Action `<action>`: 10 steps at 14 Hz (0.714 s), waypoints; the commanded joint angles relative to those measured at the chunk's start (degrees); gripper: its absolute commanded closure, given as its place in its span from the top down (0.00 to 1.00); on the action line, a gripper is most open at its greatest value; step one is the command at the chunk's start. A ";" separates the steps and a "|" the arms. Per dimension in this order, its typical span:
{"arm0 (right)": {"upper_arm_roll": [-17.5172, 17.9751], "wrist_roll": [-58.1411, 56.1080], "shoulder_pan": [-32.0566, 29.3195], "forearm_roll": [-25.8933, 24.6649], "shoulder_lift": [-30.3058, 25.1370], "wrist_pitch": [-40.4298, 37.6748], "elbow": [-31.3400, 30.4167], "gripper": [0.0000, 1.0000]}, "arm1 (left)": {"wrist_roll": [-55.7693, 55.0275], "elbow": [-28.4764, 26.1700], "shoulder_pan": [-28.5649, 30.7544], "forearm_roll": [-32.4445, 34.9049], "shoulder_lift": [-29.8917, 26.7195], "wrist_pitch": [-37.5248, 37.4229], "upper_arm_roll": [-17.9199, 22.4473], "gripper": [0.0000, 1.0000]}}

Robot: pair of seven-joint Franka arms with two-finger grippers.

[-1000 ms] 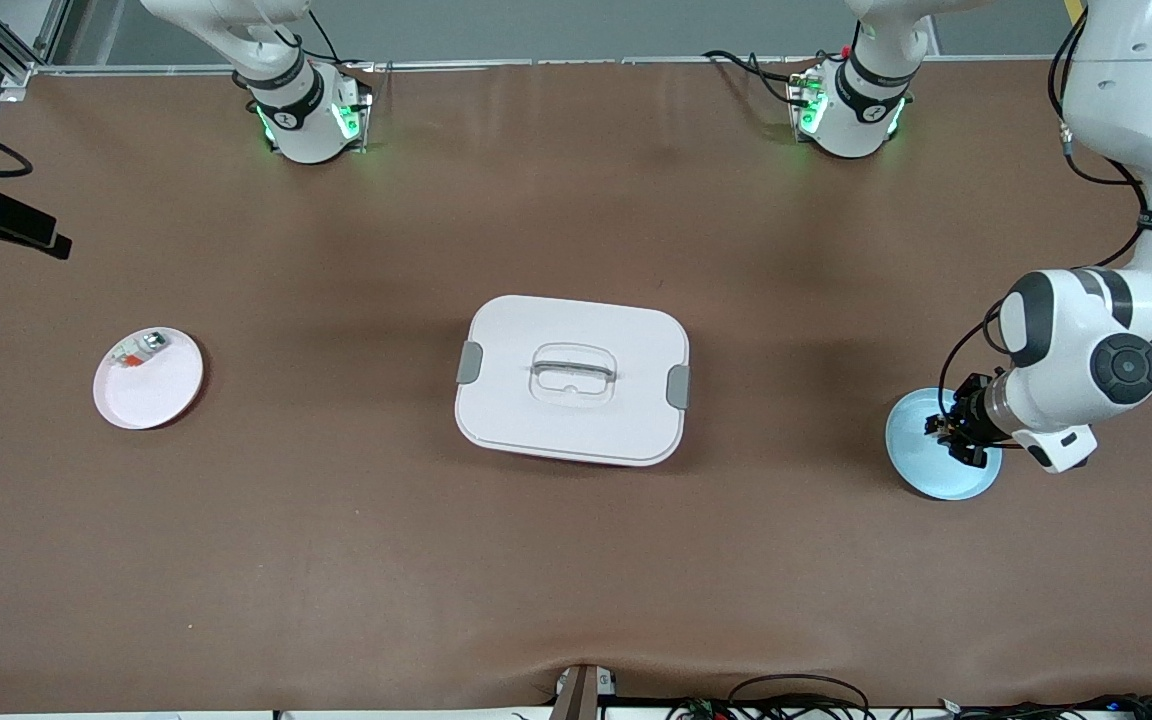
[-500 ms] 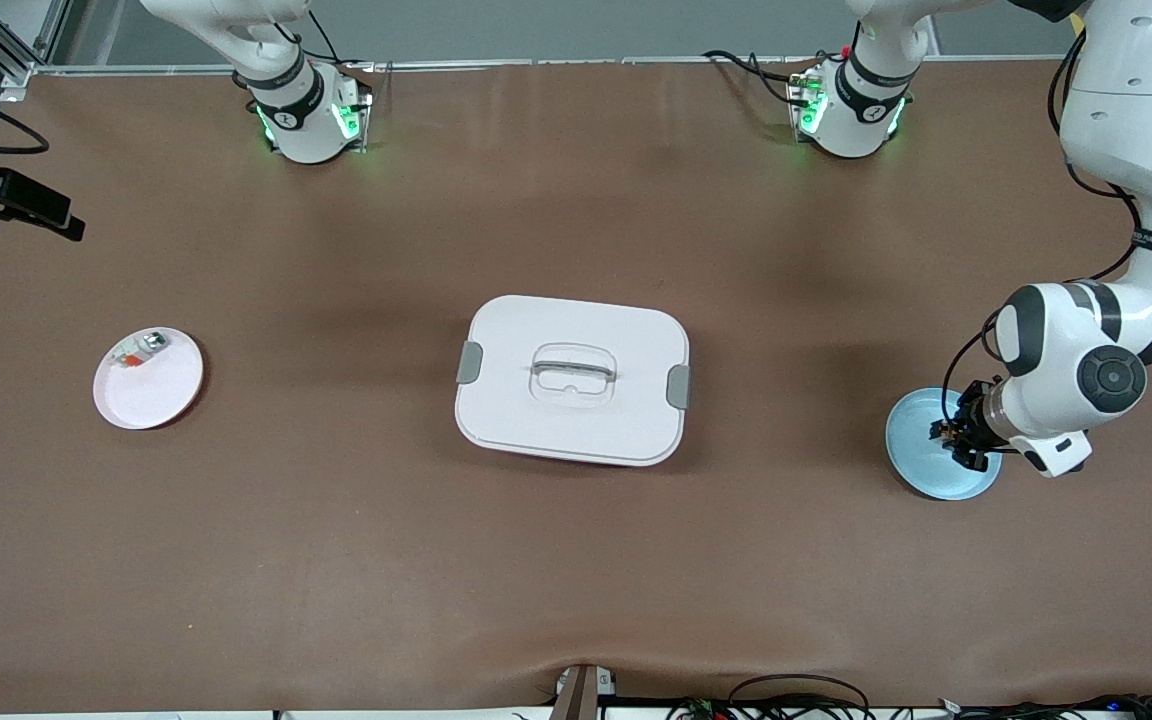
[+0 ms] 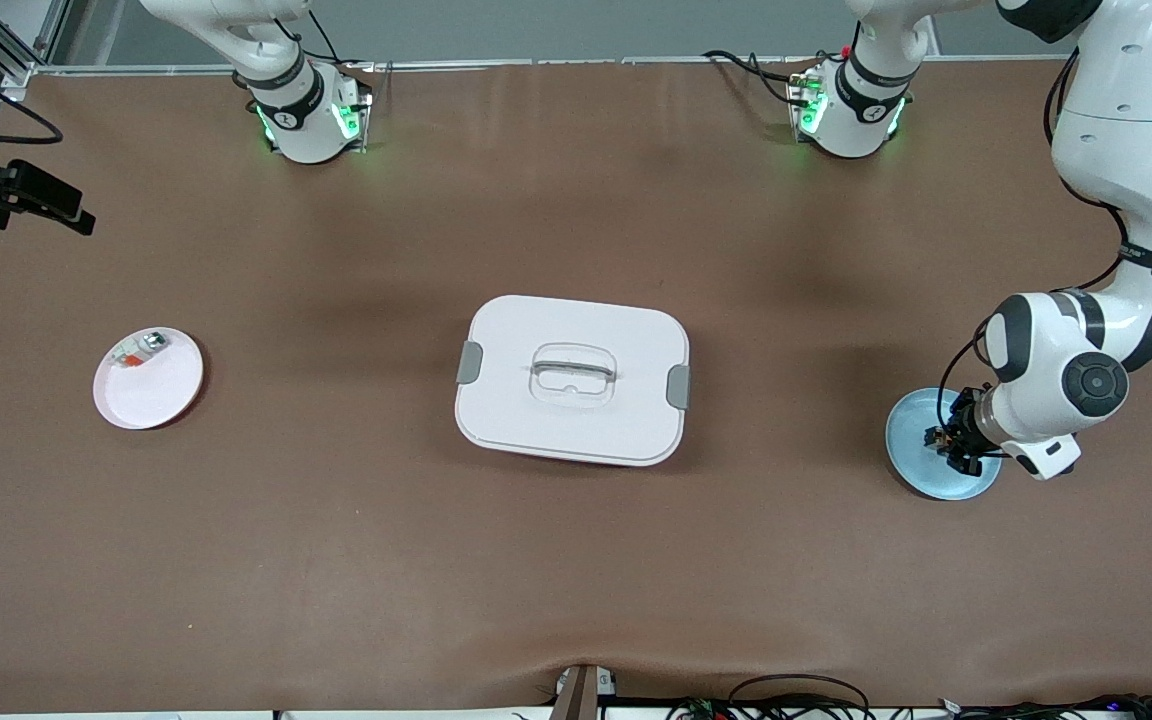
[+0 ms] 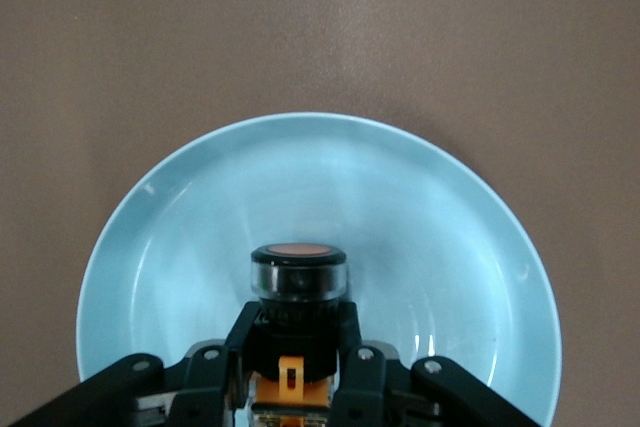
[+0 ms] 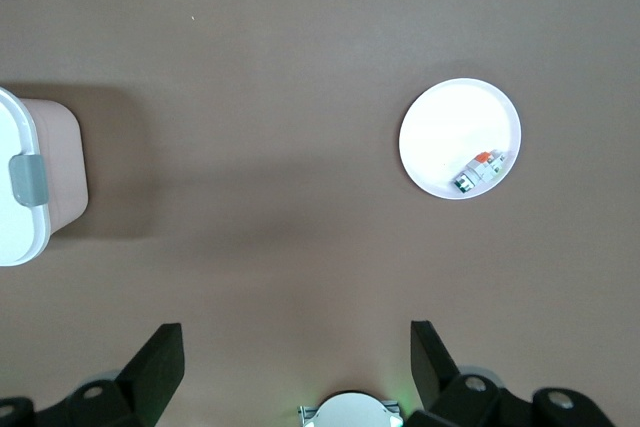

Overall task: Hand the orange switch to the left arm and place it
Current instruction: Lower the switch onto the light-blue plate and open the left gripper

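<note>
right gripper (image 5: pixel 290 372) mostly cut off at the table edge, fingers spread wide on nothing, left gripper (image 4: pixel 297 367) clamped on the orange switch (image 4: pixel 297 272) over the blue plate (image 3: pixel 911 455), two plates, pink plate (image 3: pixel 158 390) holding a small white-grey part (image 3: pixel 139 350), one white box (image 3: pixel 572 379) mid-table, switch black with round orange face

The left pincer (image 3: pixel 954 448) is held over the blue plate (image 3: pixel 921 462); the box (image 3: pixel 572 379) is seen well apart from it, mid-bench (image 3: pixel 576 560).
</note>
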 commanded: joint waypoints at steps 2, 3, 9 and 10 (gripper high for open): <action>0.07 0.44 -0.16 0.85 -3.12 1.11 -3.52 1.00 | -1.27 0.03 0.78 1.74 0.29 0.57 0.13 0.00; 0.07 0.44 -0.16 0.85 -3.30 1.20 -3.78 1.00 | -1.27 0.03 0.78 1.74 0.29 0.57 0.13 0.00; 0.60 2.97 -0.08 -0.20 -4.00 3.57 -4.22 1.00 | -1.44 0.38 0.87 1.74 0.11 0.40 0.05 1.00; 1.30 4.91 -0.25 -0.20 -4.09 3.92 -4.31 1.00 | -1.53 0.56 0.87 1.74 -0.15 -0.12 0.04 1.00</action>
